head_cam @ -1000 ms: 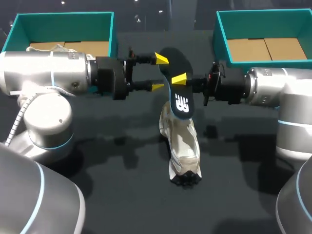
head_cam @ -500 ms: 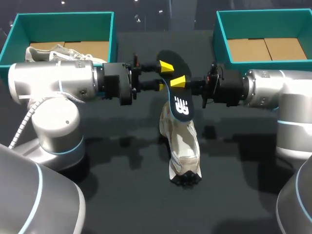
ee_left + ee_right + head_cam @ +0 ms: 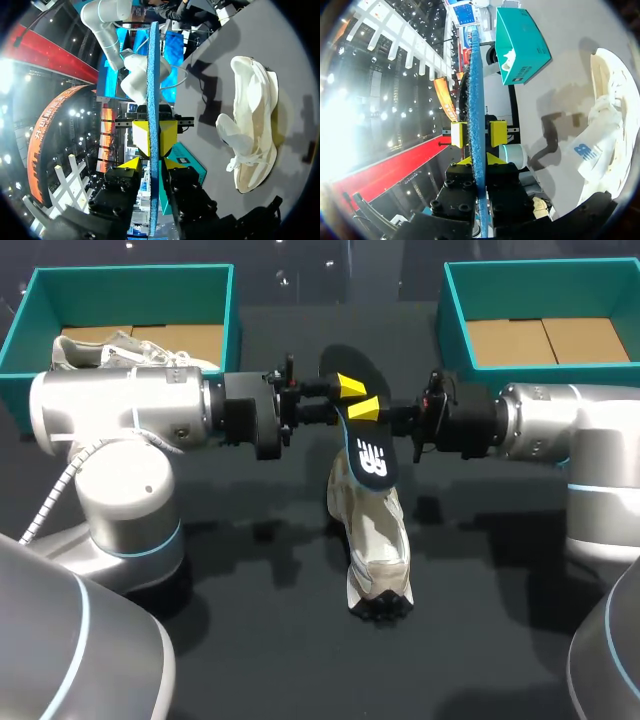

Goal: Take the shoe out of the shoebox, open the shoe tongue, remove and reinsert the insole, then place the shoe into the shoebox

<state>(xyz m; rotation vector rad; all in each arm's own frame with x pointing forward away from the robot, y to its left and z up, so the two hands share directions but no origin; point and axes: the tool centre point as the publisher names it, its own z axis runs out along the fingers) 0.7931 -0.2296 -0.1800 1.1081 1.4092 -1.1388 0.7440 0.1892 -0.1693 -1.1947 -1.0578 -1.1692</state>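
Note:
The black insole (image 3: 368, 450) hangs upright above the white shoe (image 3: 377, 540), which lies on the dark table. My right gripper (image 3: 368, 412) reaches in from the right and is shut on the insole's edge. Opposite it, my left gripper (image 3: 340, 400) has a fingertip on each side of the insole, still slightly apart from it. In the left wrist view the insole (image 3: 153, 75) is edge-on between my left gripper's (image 3: 152, 163) tips, with the shoe (image 3: 252, 125) beside it. The right wrist view shows the insole (image 3: 475, 75) clamped in my right gripper (image 3: 478, 160), above the shoe (image 3: 615, 115).
A teal shoebox (image 3: 130, 278) at the back left holds a second white shoe (image 3: 110, 348). Another teal shoebox (image 3: 540, 270) stands at the back right with only cardboard in it. The left box (image 3: 522, 42) also shows in the right wrist view.
My left arm has moved right toward the insole, and its fingers have narrowed around it. The right gripper has kept holding the insole over the shoe.

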